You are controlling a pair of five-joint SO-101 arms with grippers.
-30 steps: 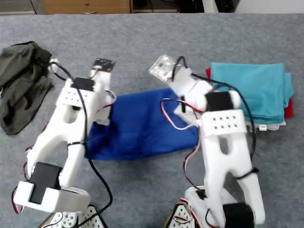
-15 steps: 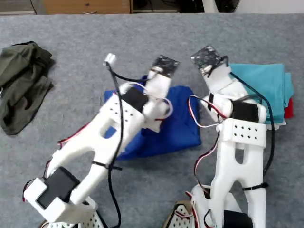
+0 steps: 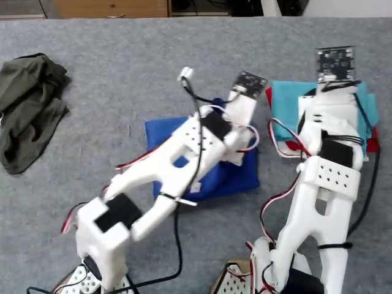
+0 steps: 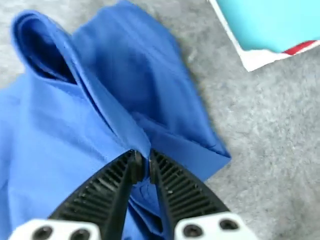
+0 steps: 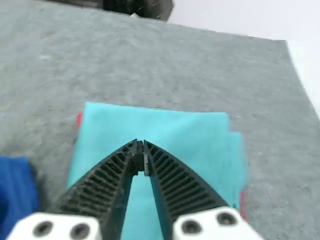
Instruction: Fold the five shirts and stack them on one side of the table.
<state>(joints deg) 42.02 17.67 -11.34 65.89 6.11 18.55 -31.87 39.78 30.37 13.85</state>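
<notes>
My left gripper (image 4: 141, 162) is shut on a raised fold of the blue shirt (image 4: 95, 105). In the high view the left arm (image 3: 202, 138) stretches across the blue shirt (image 3: 160, 131), which lies doubled over mid-table. To its right sits a stack topped by a folded teal shirt (image 3: 286, 104), with a red shirt (image 3: 268, 94) and a white edge (image 4: 250, 61) under it. My right gripper (image 5: 140, 157) is shut on nothing and hovers over the teal shirt (image 5: 190, 135). A crumpled dark olive shirt (image 3: 27, 101) lies at the far left.
Grey felt table (image 3: 122, 61) with open room at the back and between the olive shirt and the blue one. A wooden cabinet (image 3: 110, 7) stands beyond the far edge. The arm bases (image 3: 269, 275) stand at the front edge.
The left arm swung right, dragging the blue shirt's left part over itself so the shirt is narrower. The right arm moved off the blue shirt to above the teal stack.
</notes>
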